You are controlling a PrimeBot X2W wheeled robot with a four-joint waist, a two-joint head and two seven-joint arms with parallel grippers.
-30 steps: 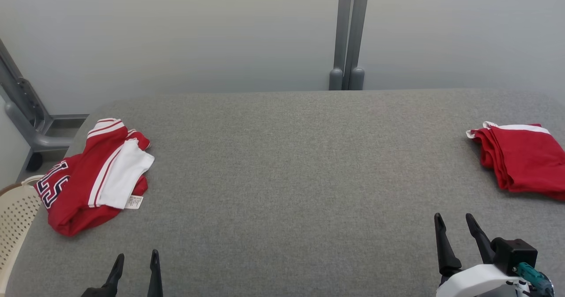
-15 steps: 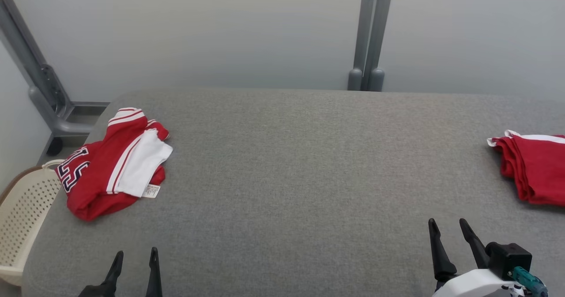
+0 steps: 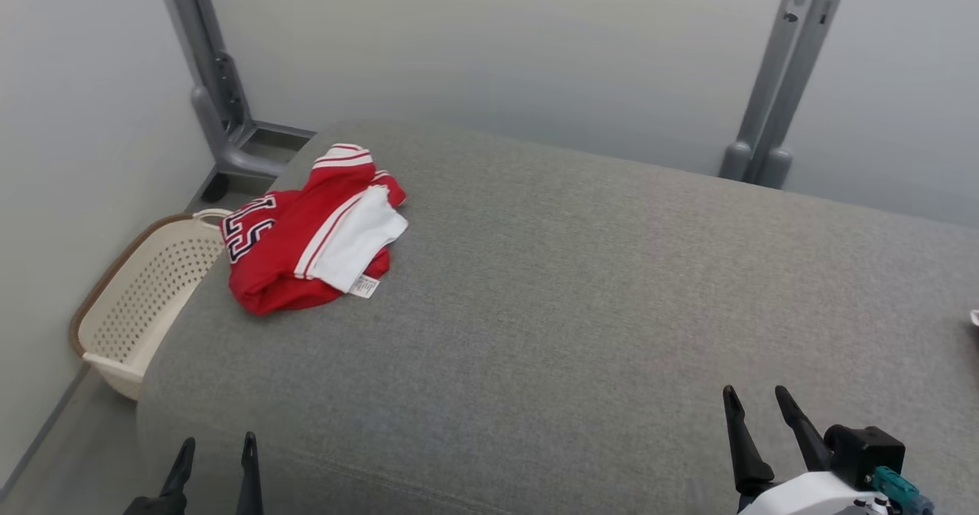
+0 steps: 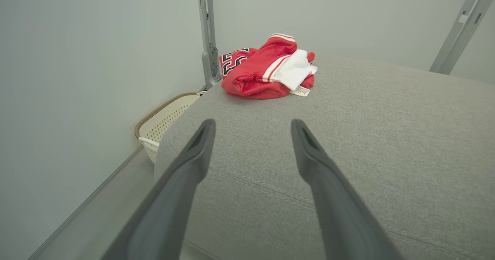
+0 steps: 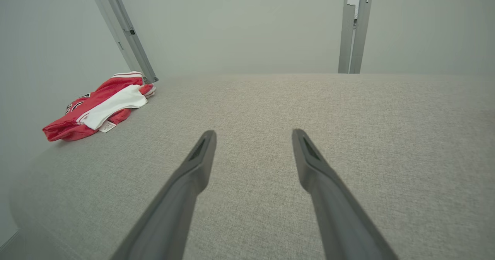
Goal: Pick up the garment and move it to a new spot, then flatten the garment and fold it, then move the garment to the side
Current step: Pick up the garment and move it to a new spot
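A crumpled red and white garment (image 3: 310, 232) with dark numerals lies near the far left corner of the grey padded table (image 3: 581, 285); the left wrist view has the garment (image 4: 267, 68) straight ahead, the right wrist view has the garment (image 5: 98, 107) far to the left. My left gripper (image 3: 216, 448) hangs open at the table's near left edge, well short of the garment. My right gripper (image 3: 756, 402) is open over the near right of the table, nothing between its fingers. In the wrist views the left gripper (image 4: 250, 125) and right gripper (image 5: 252, 135) both stand apart.
A cream perforated laundry basket (image 3: 134, 301) sits on the floor against the table's left end. Grey metal posts (image 3: 780, 79) stand behind the table along the pale wall. A sliver of another cloth (image 3: 974, 317) touches the right edge of the head view.
The head camera has swung left: the garment and basket shifted toward the middle, and the folded red pile at the right slid out of the picture. Both grippers remain open and low.
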